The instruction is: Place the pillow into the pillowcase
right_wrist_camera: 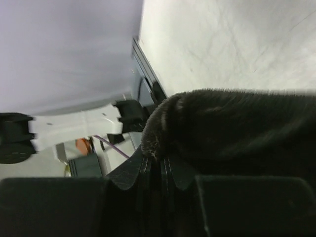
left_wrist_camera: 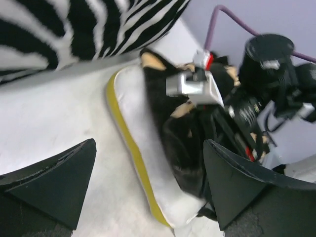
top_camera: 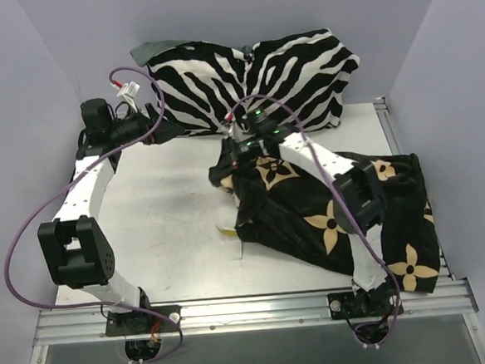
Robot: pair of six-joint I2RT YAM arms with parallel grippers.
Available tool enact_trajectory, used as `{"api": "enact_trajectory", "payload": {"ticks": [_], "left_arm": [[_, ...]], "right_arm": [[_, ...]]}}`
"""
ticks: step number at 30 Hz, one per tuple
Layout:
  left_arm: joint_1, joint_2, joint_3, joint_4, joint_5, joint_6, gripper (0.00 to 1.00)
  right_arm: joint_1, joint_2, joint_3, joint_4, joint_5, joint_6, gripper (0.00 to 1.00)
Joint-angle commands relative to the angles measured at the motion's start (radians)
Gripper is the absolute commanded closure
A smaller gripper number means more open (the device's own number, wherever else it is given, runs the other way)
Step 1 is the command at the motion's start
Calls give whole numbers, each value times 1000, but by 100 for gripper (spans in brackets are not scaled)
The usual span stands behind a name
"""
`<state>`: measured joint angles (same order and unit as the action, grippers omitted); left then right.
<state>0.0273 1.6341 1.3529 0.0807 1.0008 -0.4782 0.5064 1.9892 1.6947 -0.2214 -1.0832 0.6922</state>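
The left claw [left_wrist_camera: 148,148] is spread wide and holds nothing. It hangs above the surface [top_camera: 162,221], facing the exposed end of the pillow [left_wrist_camera: 140,133], which lies to its right and a little toward the near edge, close but not touching. The right claw [right_wrist_camera: 159,158] is clamped on a fold of the pillowcase [top_camera: 287,220] at its far left corner, next to the opening, and lifts that corner high.

The pillow lies right of centre on the surface, in front of the zebra cushion [top_camera: 219,84]. Most of it is inside the case. Only a cream strip with the yellow edge band shows past the black fabric on the left side. That exposed edge runs roughly from far to near, so the pillow's length appears to run left to right into the case, angled toward the near right corner.

The left arm is the free one and the nearer to the bare end. The likely job for it is to push that end rightward, along the pillow's length, while the right claw keeps the mouth up.

The case looks velvety and slack, bunched around the opening, with tan flower shapes. The pillow looks soft and rounded at the edge.
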Motion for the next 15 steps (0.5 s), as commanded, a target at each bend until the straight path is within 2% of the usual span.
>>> {"api": "enact_trajectory", "payload": {"ticks": [1, 3, 5, 6, 8, 9, 11, 12, 15], "left_arm": [[3, -37, 86, -660, -178, 431, 2], [29, -40, 16, -734, -200, 423, 2], [92, -59, -68, -705, -95, 339, 3], [103, -65, -136, -650, -71, 311, 3], [108, -92, -191, -580, -18, 273, 3], [105, -105, -210, -491, -13, 268, 3], [103, -138, -267, -367, -1, 236, 3], [100, -140, -274, -267, 2, 228, 3], [51, -80, -216, -214, -13, 243, 2]], "right_arm": [[96, -33, 111, -61, -4, -137, 100], [106, -32, 65, -79, 23, -158, 96], [98, -58, 36, -113, 20, -181, 68], [92, -76, 30, -171, 28, -235, 45], [55, -156, 45, -246, 74, -316, 24], [37, -182, 77, -313, 127, -354, 16], [-29, -242, 98, -349, 192, -422, 14], [-101, -250, 118, -383, 282, -434, 13], [-192, -196, 144, -473, 437, -546, 15]]}}
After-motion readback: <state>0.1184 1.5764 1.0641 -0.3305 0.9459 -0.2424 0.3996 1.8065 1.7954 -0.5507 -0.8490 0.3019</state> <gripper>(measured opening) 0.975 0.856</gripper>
